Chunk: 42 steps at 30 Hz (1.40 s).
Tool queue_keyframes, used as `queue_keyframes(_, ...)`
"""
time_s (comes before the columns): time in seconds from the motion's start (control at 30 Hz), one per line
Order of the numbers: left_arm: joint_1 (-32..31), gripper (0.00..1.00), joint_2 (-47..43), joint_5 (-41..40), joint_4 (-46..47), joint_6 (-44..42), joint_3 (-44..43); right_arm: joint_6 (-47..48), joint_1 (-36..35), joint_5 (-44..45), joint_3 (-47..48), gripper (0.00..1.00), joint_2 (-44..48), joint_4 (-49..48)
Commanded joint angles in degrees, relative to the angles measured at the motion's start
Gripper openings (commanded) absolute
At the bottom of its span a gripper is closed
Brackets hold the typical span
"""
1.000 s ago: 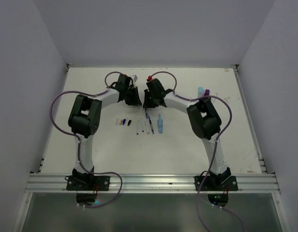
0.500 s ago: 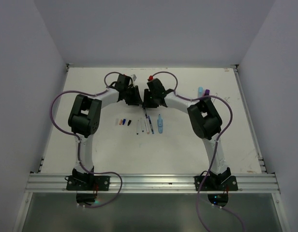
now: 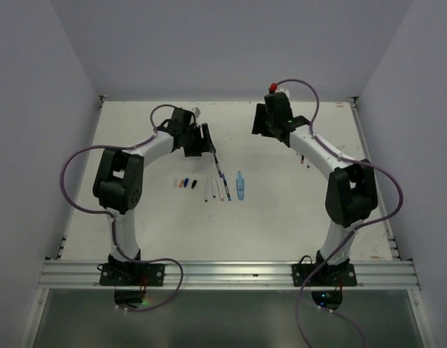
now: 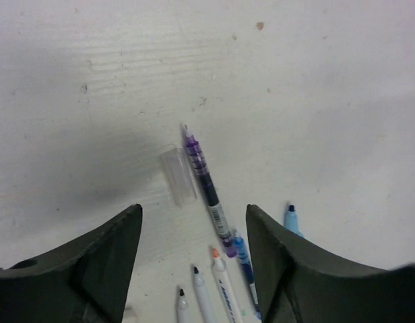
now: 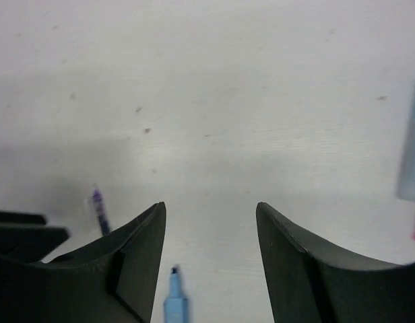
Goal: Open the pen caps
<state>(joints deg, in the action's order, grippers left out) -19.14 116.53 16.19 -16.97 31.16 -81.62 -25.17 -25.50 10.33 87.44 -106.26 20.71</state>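
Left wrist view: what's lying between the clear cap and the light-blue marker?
The purple pen, uncapped, lies right beside the clear cap; the left wrist view shows it, with the light-blue marker farther right.

- The right arm (image 3: pixel 318 148) has swung away. A moment ago its tip was in the middle, almost nose to nose with the other one. Now it is up near the far edge of the table (image 3: pixel 136 217), well apart from it.
- The right gripper (image 5: pixel 209 205) has let its fingers spread. Nothing is between them.
- The left arm (image 3: pixel 154 145) has pulled back a little to the left.
- The left gripper (image 4: pixel 194 210) has spread its fingers too, and holds nothing.
- The two tips used to hang over the top of the purple pen (image 4: pixel 206 185). Now it lies bare on the table, with a clear cap (image 4: pixel 178 176) just beside it.
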Motion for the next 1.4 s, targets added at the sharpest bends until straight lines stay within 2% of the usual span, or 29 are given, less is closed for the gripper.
queue_keyframes(0.0,0.6,0.68,-9.2,-0.3,0.2,1.4,-0.1,3.0,7.0,5.7,-1.9,0.6,0.6,5.2)
queue_keyframes(0.2,0.6,0.91,-21.3,-3.1,1.9,-0.3,5.1,3.4,15.3,4.2,-0.5,0.59,-3.4,6.4)
queue_keyframes(0.23,0.6,0.97,-24.3,-3.8,1.9,-1.0,6.8,3.5,16.3,3.7,-0.1,0.58,-5.1,6.4)
queue_keyframes(0.3,0.6,1.0,-27.2,-4.5,1.9,-2.0,8.6,3.8,17.1,3.4,1.3,0.56,-6.8,6.6)
queue_keyframes(0.5,0.6,1.0,-37.2,-6.7,1.2,-4.9,15.9,4.3,19.2,3.0,5.1,0.48,-11.4,7.1)
queue_keyframes(0.73,0.6,1.0,-45.1,-7.7,0.5,-6.5,23.0,5.0,20.5,3.6,7.6,0.47,-15.7,8.1)
queue_keyframes(1.07,0.6,1.0,-46.3,-8.1,0.4,-6.4,25.1,6.2,20.7,0.4,8.2,0.44,-18.8,8.6)
queue_keyframes(1.17,0.6,1.0,-46.2,-7.8,0.9,-6.1,25.2,6.8,20.7,-0.1,7.8,0.39,-19.3,8.3)
queue_keyframes(1.23,0.6,1.0,-46.3,-7.1,1.6,-5.8,25.5,7.1,20.6,-0.6,7.8,0.32,-19.9,8.3)
queue_keyframes(1.27,0.6,1.0,-46.3,-6.9,1.8,-5.7,25.6,7.2,20.5,-1.0,7.8,0.23,-20.0,8.5)
queue_keyframes(1.33,0.6,1.0,-46.2,-5.7,2.6,-5.1,25.9,7.8,20.0,-1.7,7.5,0.15,-19.8,9.0)
queue_keyframes(1.37,0.6,1.0,-46.2,-5.3,2.9,-5.0,25.9,8.0,19.5,-2.5,6.8,0.07,-19.1,8.0)
